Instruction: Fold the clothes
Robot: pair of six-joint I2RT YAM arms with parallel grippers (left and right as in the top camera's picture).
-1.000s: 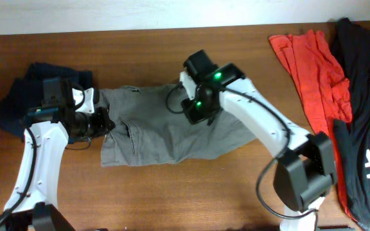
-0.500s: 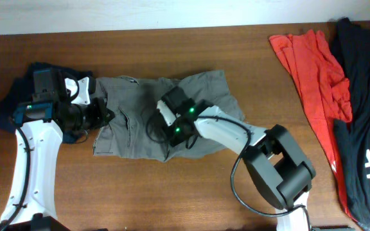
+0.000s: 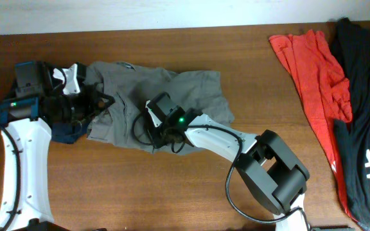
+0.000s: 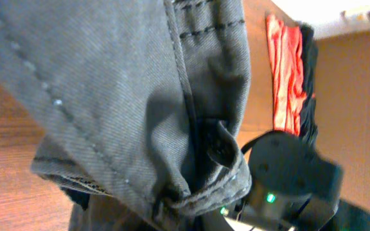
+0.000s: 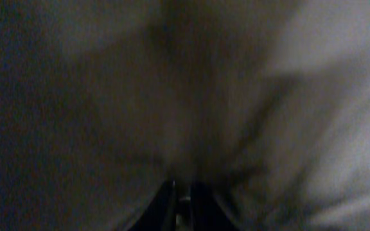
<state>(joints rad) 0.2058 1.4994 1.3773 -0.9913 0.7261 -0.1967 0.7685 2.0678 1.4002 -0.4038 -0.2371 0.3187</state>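
Note:
The grey-olive shorts (image 3: 194, 93) lie rumpled on the wooden table, left of centre, partly doubled over. My left gripper (image 3: 101, 102) is shut on the shorts' left edge, near the waistband. In the left wrist view the bunched fabric (image 4: 108, 77) fills the left and middle of the frame and gathers into the jaws (image 4: 172, 208) at the bottom. My right gripper (image 3: 154, 133) is down on the shorts' front edge. In the right wrist view its fingers (image 5: 184, 192) are close together against dark, blurred fabric (image 5: 268, 96).
A dark navy garment (image 3: 63, 131) lies under my left arm at the table's left. An orange-red garment (image 3: 310, 64) and a black garment (image 3: 365, 109) lie at the right edge. The table's back edge meets a white wall.
The left gripper has lifted and the right one has moved left, dragging the shorts with them. The right gripper came from the shorts' back middle down to the front edge. The shorts are more bunched.

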